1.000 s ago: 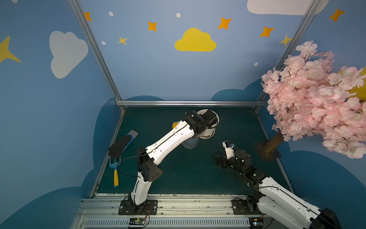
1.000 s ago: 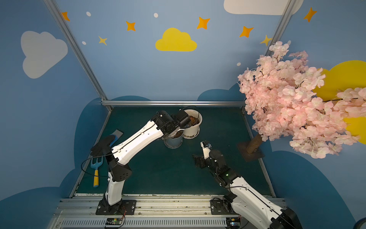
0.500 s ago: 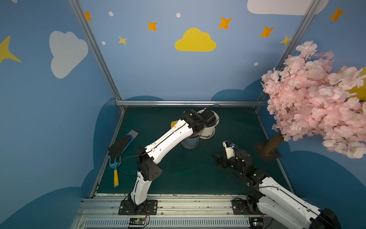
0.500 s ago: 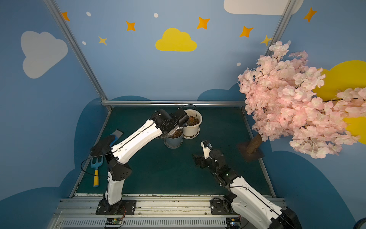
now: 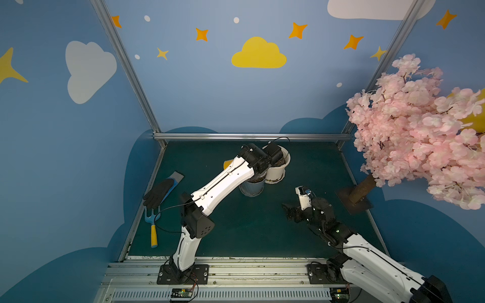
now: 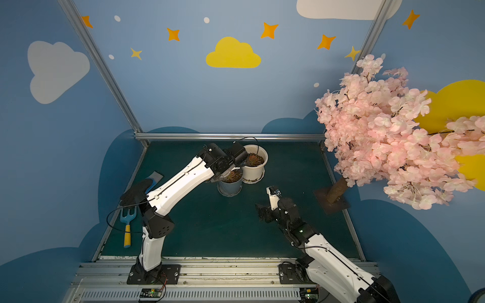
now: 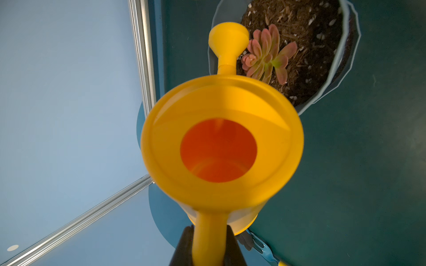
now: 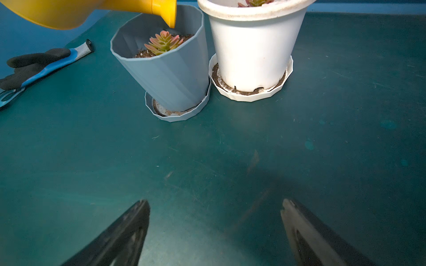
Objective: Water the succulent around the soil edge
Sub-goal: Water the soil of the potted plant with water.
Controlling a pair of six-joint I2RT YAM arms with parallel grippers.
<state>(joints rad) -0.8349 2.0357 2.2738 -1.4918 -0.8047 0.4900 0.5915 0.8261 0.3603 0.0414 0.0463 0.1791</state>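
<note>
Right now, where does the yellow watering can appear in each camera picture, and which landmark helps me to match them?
In a top view: only a yellow sliver of the watering can shows behind the left arm.
In a top view: hidden under the left arm; I cannot pick it out.
Left wrist: it fills the middle, spout toward the succulent.
Right wrist: cut by the picture's edge, spout over the pot.
Shared landmark: the grey-blue pot.

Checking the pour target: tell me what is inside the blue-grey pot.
The blue-grey pot holds dark soil with white flecks and one pink-green succulent. The spout of the yellow watering can covers the soil edge beneath it, and the pot wall hides everything below the surface.
</note>
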